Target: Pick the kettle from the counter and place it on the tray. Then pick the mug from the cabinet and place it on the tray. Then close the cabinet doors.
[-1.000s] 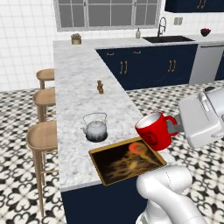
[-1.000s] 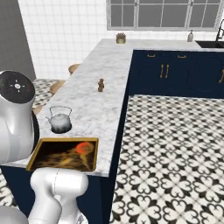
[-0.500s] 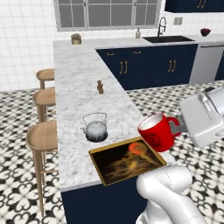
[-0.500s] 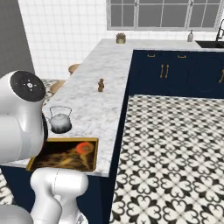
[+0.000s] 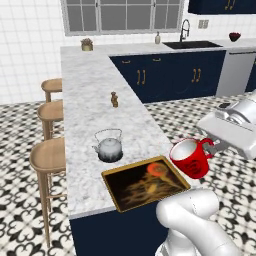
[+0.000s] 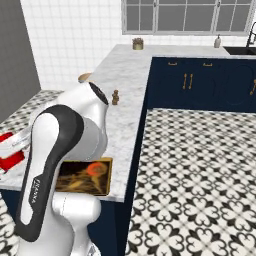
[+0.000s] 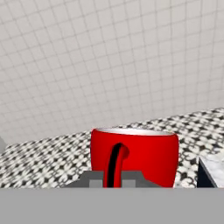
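red mug (image 5: 190,158) in gripper (image 5: 214,145)

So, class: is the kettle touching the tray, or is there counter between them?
Apart. The left base view shows a strip of marbled counter between the kettle and the near rim of the tray.

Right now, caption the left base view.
Gripper carries the mug beside the tray; kettle on counter.
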